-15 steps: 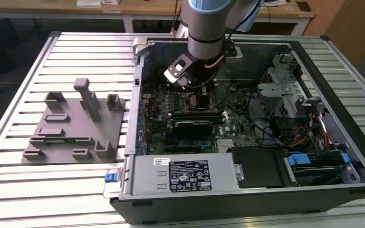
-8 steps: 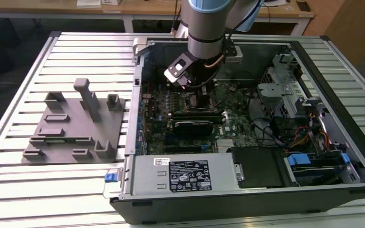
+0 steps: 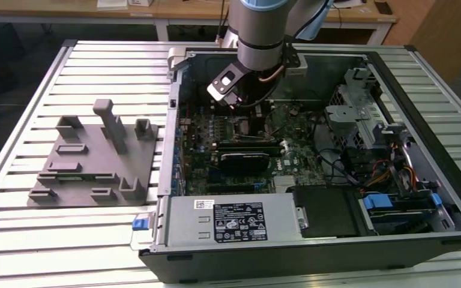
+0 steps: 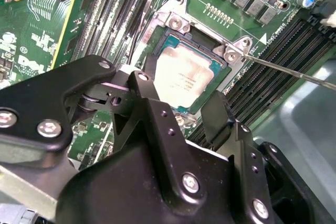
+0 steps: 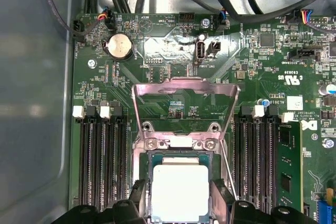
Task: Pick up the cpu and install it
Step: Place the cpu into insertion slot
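Observation:
The cpu (image 5: 179,192), a square chip with a shiny silver top, lies flat in the motherboard socket (image 5: 181,153); its pale top also shows in the second wrist view (image 4: 184,77). The socket's metal load plate (image 5: 185,98) stands hinged up behind it. My gripper (image 4: 178,90) hovers just over the socket, open, with one black finger on each side of the chip and a thin dark gap showing beside one finger. In the exterior view the arm reaches down into the open computer case, and the gripper (image 3: 242,117) is low over the board.
Black memory slots (image 5: 100,161) run along both sides of the socket. A thin metal lever (image 4: 294,72) sticks out beside it. Cables (image 3: 350,171), drive bays and the power supply (image 3: 230,219) fill the case. A grey fixture block (image 3: 94,156) sits on the slatted table at the exterior view's left.

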